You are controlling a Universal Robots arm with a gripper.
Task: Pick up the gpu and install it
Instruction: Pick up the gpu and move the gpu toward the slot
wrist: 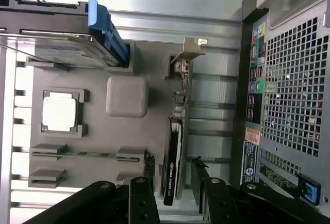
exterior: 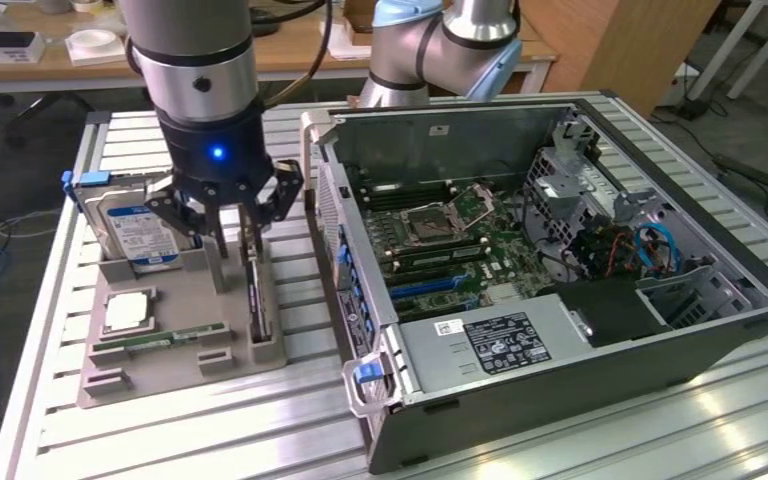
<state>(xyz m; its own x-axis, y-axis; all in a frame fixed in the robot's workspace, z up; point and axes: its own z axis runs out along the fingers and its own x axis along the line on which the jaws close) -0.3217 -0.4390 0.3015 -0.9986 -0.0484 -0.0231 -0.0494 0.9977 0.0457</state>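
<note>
The gpu (exterior: pixel 259 300) stands on edge as a thin dark strip in a slot of the grey holder tray (exterior: pixel 204 290), at the tray's side nearest the computer case. In the wrist view the gpu (wrist: pixel 174 157) runs lengthwise, with its metal bracket (wrist: pixel 188 53) at the far end. My gripper (exterior: pixel 231 222) hangs just above the card and is open. Its fingers (wrist: pixel 202 185) stand on either side of the card's near end, with a gap on each side. Nothing is held.
The tray also holds a hard drive (exterior: pixel 137 225) in a blue carrier (wrist: pixel 105 25), a processor chip (exterior: pixel 128 312) and a green memory stick (exterior: pixel 157 340). The open computer case (exterior: pixel 558 260) with its motherboard (exterior: pixel 451 250) lies close beside the tray, its rear panel (wrist: pixel 289 90) near the card.
</note>
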